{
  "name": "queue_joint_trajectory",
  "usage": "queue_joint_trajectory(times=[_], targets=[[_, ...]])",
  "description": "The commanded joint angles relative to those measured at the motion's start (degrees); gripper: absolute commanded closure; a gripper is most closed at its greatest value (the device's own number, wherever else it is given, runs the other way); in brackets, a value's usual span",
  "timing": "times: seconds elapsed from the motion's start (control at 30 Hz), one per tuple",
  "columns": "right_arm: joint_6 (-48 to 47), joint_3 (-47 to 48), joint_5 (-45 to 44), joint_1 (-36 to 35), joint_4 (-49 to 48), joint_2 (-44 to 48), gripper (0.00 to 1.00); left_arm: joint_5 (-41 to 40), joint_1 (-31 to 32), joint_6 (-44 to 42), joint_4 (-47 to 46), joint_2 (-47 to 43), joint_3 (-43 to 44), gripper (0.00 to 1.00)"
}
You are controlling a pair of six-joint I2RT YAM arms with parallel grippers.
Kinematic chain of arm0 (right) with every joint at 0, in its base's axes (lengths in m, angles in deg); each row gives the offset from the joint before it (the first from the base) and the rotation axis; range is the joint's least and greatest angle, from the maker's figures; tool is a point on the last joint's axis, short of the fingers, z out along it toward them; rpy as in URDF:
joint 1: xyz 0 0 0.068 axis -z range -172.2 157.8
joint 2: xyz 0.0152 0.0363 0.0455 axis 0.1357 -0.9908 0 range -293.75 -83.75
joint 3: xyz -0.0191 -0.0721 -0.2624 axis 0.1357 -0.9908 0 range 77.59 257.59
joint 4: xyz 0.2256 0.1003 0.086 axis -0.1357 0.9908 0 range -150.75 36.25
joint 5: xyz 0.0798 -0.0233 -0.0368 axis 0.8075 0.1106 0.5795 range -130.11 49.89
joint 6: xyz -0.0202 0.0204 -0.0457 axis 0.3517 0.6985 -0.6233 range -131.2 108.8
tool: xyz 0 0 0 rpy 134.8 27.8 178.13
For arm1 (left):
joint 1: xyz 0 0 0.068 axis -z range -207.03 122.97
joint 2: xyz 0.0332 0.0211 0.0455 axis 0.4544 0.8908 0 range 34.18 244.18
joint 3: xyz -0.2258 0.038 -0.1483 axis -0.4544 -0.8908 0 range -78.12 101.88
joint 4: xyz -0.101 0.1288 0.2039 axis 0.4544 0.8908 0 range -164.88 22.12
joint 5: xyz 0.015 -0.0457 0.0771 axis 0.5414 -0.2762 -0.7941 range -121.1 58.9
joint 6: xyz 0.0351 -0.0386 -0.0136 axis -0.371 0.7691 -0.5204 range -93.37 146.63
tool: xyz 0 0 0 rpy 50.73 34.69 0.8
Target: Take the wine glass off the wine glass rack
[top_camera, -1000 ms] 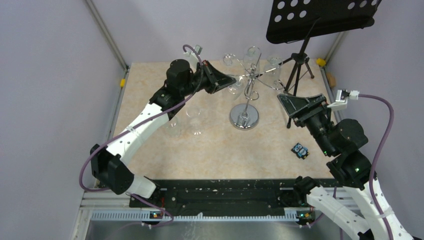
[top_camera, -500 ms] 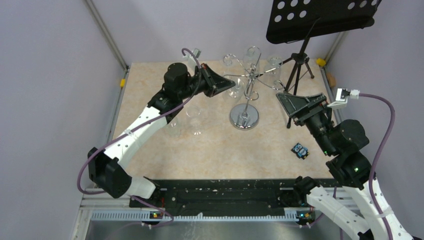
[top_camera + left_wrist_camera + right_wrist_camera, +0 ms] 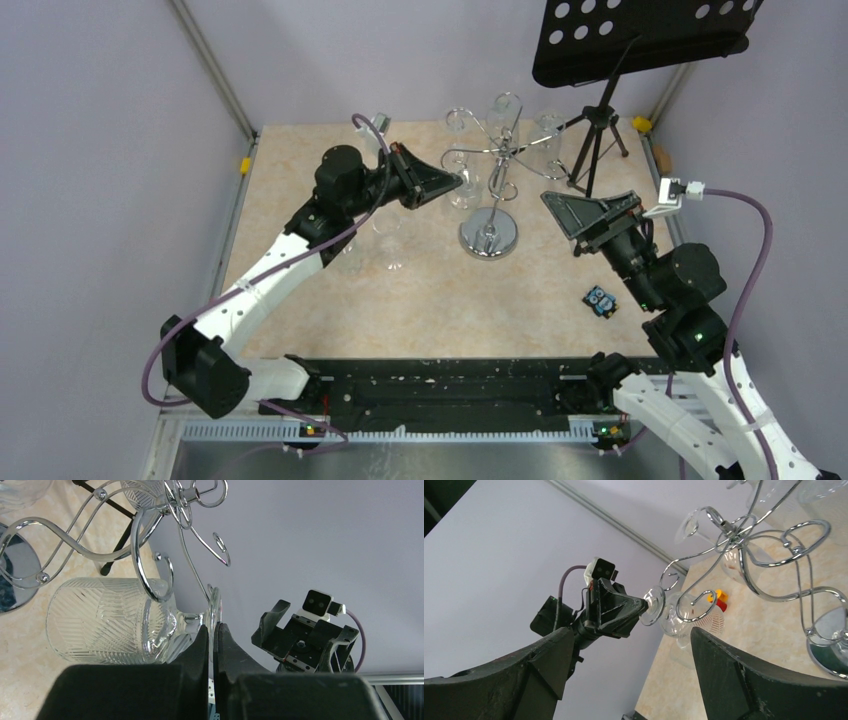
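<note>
The chrome wine glass rack (image 3: 489,233) stands at the back middle of the table, its looped arms also showing in the left wrist view (image 3: 145,555) and the right wrist view (image 3: 744,555). My left gripper (image 3: 458,180) is shut on the round foot (image 3: 215,607) of a cut-pattern wine glass (image 3: 100,622). The glass hangs upside down, with its stem at the curled end of a rack arm (image 3: 696,607). My right gripper (image 3: 560,205) is open and empty to the right of the rack, apart from it.
More glasses hang on the rack's far arms (image 3: 505,108). Two glasses (image 3: 390,240) stand on the table left of the rack, under my left arm. A black tripod music stand (image 3: 600,130) is at the back right. A small blue object (image 3: 600,301) lies near my right arm.
</note>
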Motion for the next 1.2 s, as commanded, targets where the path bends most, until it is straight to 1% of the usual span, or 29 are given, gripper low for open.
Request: queue_joint_trajectory(times=[0.0,0.2,0.3,0.43,0.5,0.57,0.67,0.8,1.0,1.1,1.17], targets=[[-0.02,-1.5,5.94,0.13,-8.03,0.43,0.11,0.25,0.09,2.31,-9.49,-8.01,-3.24,1.0],[4.18,-5.25,13.21,0.11,-15.42,-0.46,0.11,-0.33,0.18,8.96,-17.08,-15.61,-10.15,1.0],[7.69,-8.66,16.31,0.09,-21.54,-0.87,0.11,0.54,0.14,14.23,-21.55,-18.45,-12.3,1.0],[11.51,-11.11,20.19,0.07,-29.43,-2.88,0.12,2.3,0.12,27.04,-35.18,-19.29,-15.28,1.0],[11.83,-10.43,21.2,-0.4,-30.87,-3.86,0.12,3.03,0.37,30.98,-40.98,-18.94,-15.06,1.0],[11.22,-9.96,20.99,-1.55,-32.59,-4.6,0.12,3.83,0.82,33.65,-44.08,-18.24,-13.9,1.0],[10.47,-9.44,20.03,-3.88,-35.67,-6.06,0.12,4.63,2.24,35.62,-46.93,-17.02,-11.45,1.0],[6.88,-6.82,20.73,-9.09,-40.14,-10.01,0.12,4.0,4.5,36.73,-49.65,-15.54,-9.02,1.0],[3.18,-3.73,24.2,-15.53,-54.88,-15.61,0.17,2.49,6.41,37.25,-52.23,-15.47,-8.33,1.0],[2.63,-3.61,25.06,-16.87,-59.39,-16.81,0.23,0.5,7.15,38.13,-53.13,-16.03,-8.93,1.0],[2.29,-4.0,25.06,-17.26,-61.81,-17.28,0.33,-2.06,7.99,38.32,-53.38,-16.86,-9.86,1.0]])
